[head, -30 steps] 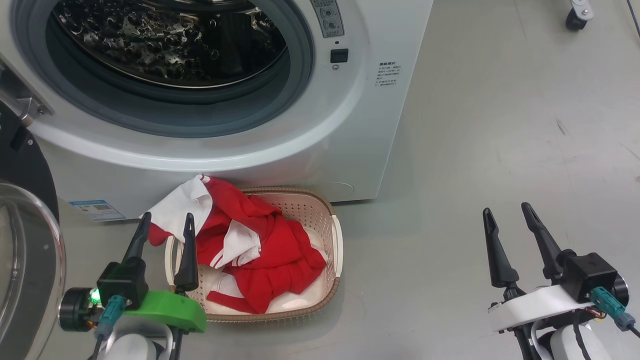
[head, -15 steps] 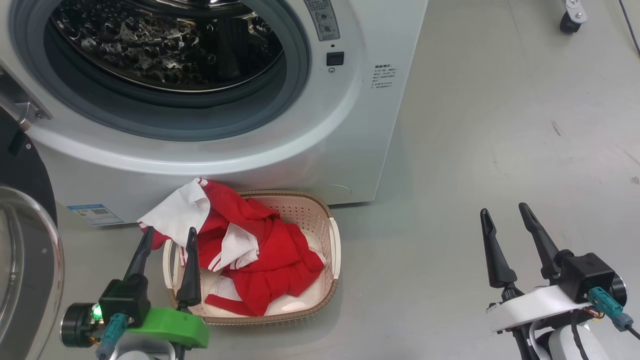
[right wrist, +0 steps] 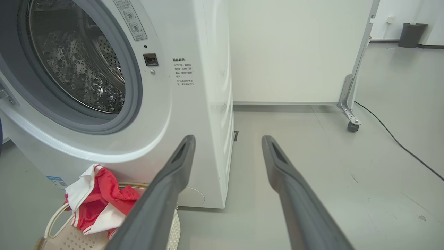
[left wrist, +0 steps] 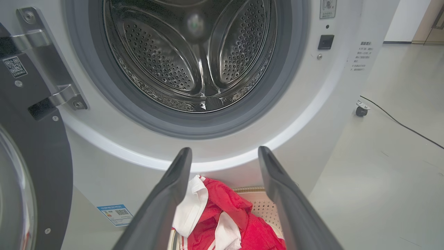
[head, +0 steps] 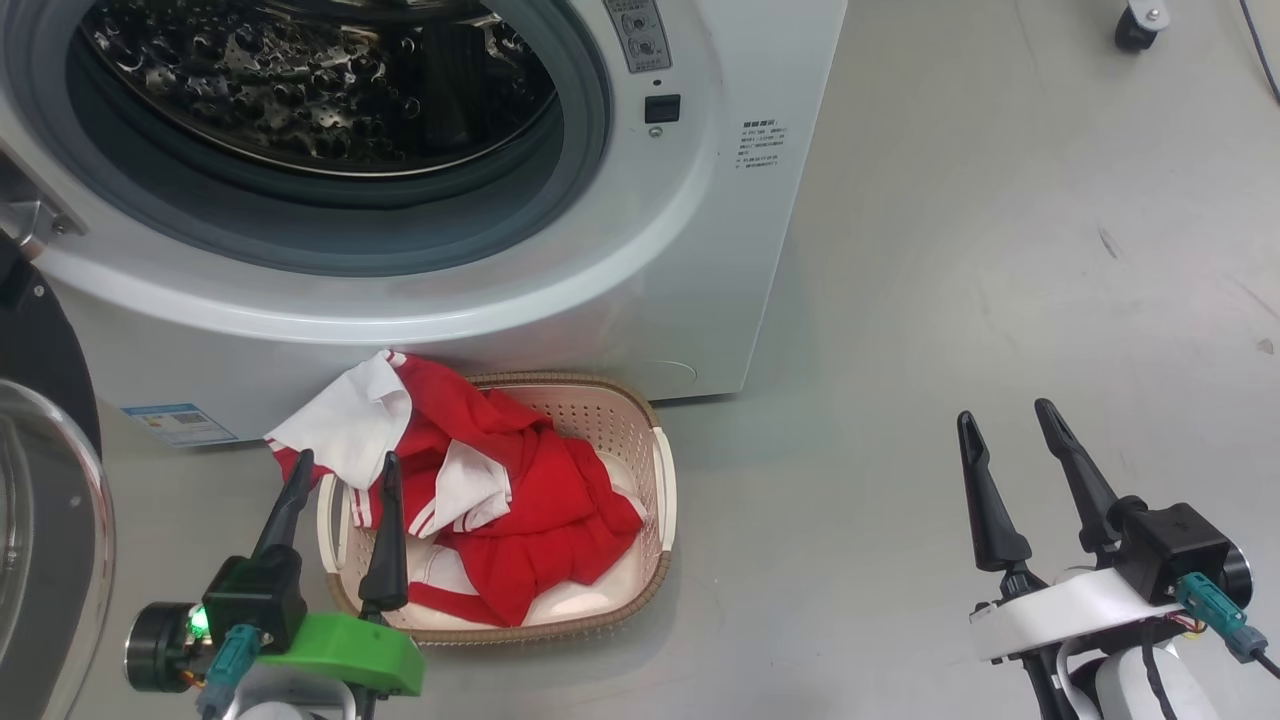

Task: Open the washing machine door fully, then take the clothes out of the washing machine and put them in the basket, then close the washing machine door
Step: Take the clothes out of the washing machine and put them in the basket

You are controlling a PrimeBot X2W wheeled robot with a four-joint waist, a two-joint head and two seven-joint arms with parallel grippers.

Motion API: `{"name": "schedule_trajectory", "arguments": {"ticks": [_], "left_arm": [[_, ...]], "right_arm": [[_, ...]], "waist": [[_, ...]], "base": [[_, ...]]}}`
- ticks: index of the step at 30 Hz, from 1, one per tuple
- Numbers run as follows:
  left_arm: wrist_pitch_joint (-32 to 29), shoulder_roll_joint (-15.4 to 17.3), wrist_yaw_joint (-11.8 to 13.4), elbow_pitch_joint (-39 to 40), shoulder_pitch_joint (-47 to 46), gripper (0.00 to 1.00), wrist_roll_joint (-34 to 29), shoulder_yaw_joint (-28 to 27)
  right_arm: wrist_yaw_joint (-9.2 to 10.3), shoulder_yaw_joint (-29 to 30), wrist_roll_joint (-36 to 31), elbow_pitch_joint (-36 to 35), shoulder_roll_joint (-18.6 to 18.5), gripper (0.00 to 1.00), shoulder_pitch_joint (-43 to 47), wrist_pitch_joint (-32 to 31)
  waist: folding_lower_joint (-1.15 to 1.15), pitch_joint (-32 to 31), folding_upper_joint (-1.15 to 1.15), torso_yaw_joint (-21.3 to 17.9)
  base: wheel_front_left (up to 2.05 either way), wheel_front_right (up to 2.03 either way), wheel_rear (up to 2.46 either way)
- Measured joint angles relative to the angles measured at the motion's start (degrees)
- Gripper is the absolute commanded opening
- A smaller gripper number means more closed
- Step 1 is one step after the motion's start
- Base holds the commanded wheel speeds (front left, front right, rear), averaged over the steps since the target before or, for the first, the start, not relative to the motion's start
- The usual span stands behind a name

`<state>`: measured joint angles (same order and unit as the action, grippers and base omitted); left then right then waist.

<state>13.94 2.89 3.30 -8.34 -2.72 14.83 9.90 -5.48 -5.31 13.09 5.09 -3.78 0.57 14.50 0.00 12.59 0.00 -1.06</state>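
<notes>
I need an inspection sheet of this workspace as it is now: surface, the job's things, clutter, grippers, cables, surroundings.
Surface: grey floor, bare, with a few small marks.
Job's things: washing machine with its door swung open; no garment seen in the drum; red clothes lie in the basket, a white part hanging over its rim.
Clutter: nothing seen.
Grippers: left gripper open, empty, at the basket's left end; right gripper open, empty, over bare floor.
Cables: black cable on the floor.
Surroundings: white panel on castors; dark bin.

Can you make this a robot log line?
washing machine door: open | drum: looks empty | clothes: in basket | left gripper: open | right gripper: open | next: pick up clothes
</notes>
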Motion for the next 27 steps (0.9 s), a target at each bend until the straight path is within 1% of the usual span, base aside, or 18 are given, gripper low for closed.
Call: {"name": "schedule_trajectory", "arguments": {"ticks": [6,12,17,27], "left_arm": [[-2.16,0.00,-0.01,-0.45,0.04,1.00,0.14,0.67],[-4.90,0.00,-0.05,-3.43,-1.48,1.00,1.38,0.35],[-7.20,-0.02,-0.15,-6.97,-5.26,1.00,3.22,-0.41],[-12.88,0.04,-1.66,-15.45,-14.51,1.00,5.30,-1.13]], "right_arm": [[0.01,-0.32,-0.02,-1.31,0.01,1.00,-0.03,0.00],[0.00,-0.89,-0.05,-2.58,0.03,1.00,-0.30,0.00],[0.00,-1.04,-0.05,-3.65,0.05,1.00,-1.57,0.00],[-0.01,-1.78,0.03,-5.10,0.15,1.00,-4.56,0.00]], "waist": [[0.00,1.63,0.00,-0.33],[0.00,4.23,0.00,-0.95],[0.00,6.97,0.00,-1.82],[0.00,13.62,0.00,-4.22]], "base": [[0.00,0.00,0.00],[0.00,0.00,0.00],[0.00,0.00,0.00],[0.00,0.00,0.00]]}}
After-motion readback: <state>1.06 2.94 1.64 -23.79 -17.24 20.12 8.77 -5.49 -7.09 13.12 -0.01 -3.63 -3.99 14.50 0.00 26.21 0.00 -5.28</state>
